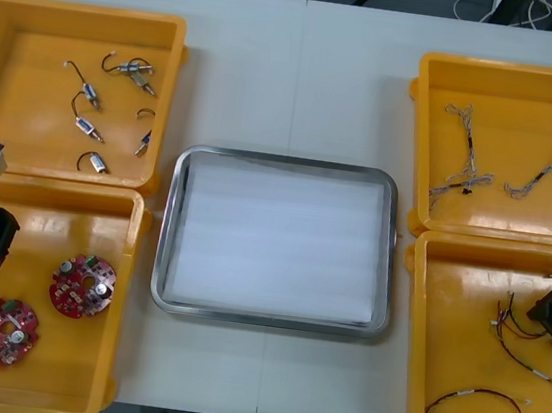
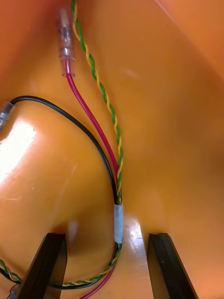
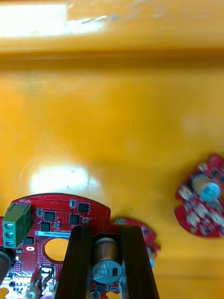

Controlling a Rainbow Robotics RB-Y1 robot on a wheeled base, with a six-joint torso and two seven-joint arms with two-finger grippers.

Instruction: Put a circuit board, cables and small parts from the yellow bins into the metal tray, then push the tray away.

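Left gripper (image 3: 107, 233), 8 o'clock of tray (image 1: 267, 319), pinches board (image 3: 56, 217) by capacitor (image 3: 106, 264): may slip. Right gripper (image 2: 107, 238), 4 o'clock, spread astride cables (image 2: 118, 219).

It looked like an electronics lab's assembly bench. A plain light table (image 1: 302, 79) carried yellow bins (image 1: 23, 135) of sorted stock: round red circuit boards (image 1: 83, 286), cables (image 1: 479, 396) and small metal parts (image 1: 84, 128), with a shiny metal tray (image 1: 163, 243) between them. White cords (image 1: 499, 4) trailed across the dark floor beyond.
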